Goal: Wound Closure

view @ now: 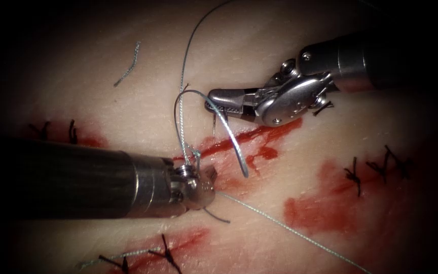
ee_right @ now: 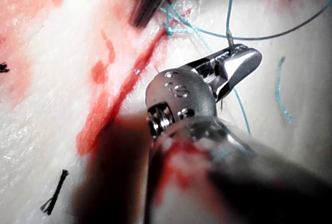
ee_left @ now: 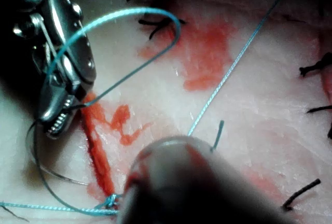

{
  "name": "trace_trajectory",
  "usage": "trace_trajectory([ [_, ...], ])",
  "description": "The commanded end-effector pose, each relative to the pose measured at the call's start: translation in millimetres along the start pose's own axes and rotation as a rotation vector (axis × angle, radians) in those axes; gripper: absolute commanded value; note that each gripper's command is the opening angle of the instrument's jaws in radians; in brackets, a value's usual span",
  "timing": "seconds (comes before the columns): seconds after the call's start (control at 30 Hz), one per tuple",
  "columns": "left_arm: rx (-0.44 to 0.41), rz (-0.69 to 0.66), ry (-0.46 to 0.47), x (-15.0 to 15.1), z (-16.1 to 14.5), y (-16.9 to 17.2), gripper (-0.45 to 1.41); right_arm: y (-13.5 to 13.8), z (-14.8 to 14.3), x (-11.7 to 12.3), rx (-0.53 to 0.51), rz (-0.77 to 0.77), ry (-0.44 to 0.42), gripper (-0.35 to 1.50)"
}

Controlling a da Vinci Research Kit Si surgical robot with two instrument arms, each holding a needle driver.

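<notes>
The needle (view: 214,126) is pinched near its thread end by the right pincer (view: 218,103), just above the cut (view: 249,138), its point hanging toward the tissue (view: 290,203). The left pincer is beside the knot (view: 194,153), at the cut's left end.

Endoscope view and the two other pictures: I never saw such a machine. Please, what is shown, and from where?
This is a surgical practice robot with two thin arms. The endoscope looks down on the wound; the other pictures are taken from near each arm's wrist. On the tissue are a red cut, black stitches and a thread scrap. The right tool is shut on the needle, close to the cut, seemingly not in the tissue. Blue thread loops to a knot on the cut. The left tool sits at that knot; what it holds is unclear.
</notes>
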Motion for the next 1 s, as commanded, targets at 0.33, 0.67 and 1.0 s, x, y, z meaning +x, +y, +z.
trace_trajectory([
  [0.33, -0.001, 0.000, -0.001, 0.1, 0.6, 0.5, -0.45, -0.6, 0.8, -0.2, 0.004, -0.002, 0.003, -0.35],
  [0.67, -0.002, -0.001, 0.003, 0.1, 0.8, 0.7, -0.45, -1.1, 1.2, -0.1, -0.013, -0.001, 0.011, -0.35],
  [1.0, -0.019, 0.000, -0.017, -0.6, 2.2, 1.3, -0.45, -0.8, 1.4, -0.3, -0.028, 0.018, 0.006, -0.35],
])
